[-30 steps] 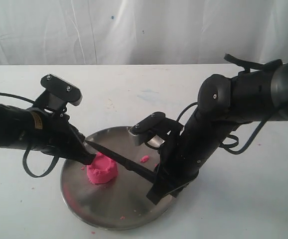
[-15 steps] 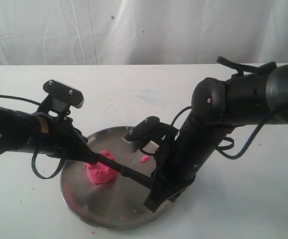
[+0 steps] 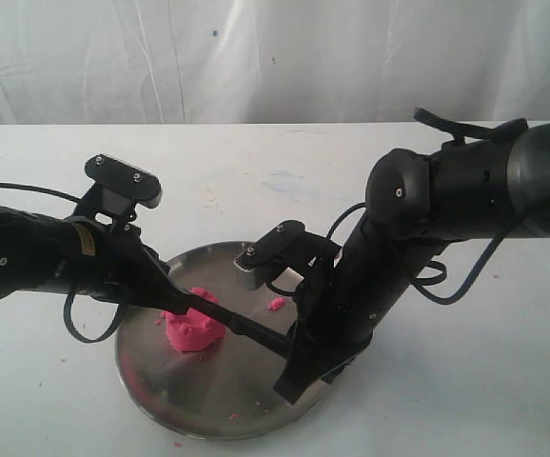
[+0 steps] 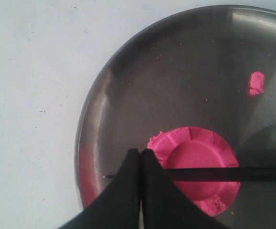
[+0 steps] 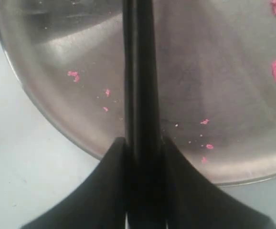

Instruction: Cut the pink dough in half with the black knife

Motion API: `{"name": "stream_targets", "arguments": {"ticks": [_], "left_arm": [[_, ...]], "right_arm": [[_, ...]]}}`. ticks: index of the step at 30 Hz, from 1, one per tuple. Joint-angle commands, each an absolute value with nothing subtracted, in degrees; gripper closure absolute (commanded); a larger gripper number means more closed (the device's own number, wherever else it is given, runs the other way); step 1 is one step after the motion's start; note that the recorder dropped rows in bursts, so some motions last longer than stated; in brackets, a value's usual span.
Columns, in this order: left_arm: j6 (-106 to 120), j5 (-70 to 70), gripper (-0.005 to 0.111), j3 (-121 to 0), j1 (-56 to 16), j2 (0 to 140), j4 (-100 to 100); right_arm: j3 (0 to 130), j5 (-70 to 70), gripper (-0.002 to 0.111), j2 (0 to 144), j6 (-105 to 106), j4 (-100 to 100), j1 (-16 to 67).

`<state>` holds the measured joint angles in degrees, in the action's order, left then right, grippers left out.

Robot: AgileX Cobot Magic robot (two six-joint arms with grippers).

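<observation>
Exterior view, steel plate (image 3: 208,405) holding pink dough (image 3: 191,328), right claw pinching black knife (image 3: 246,330).

You can see the knife (image 4: 224,173) tip past the left fingers (image 4: 128,191); the right wrist view cuts off its handle.
</observation>
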<state>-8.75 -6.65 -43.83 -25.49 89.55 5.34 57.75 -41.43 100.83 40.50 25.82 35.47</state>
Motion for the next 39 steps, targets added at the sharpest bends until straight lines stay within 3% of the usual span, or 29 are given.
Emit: {"name": "stream_targets", "arguments": {"ticks": [1,39], "left_arm": [[-9.11,-6.44,0.107,-43.96,-25.74,89.56,5.18],[-9.34,-8.66,0.107,-43.96,-25.74,95.49,5.18]], "right_arm": [[58.20,-41.30,0.108,100.70,40.42,25.83,35.53],[58.20,-38.30,0.108,102.62,40.15,23.60,35.53]]}}
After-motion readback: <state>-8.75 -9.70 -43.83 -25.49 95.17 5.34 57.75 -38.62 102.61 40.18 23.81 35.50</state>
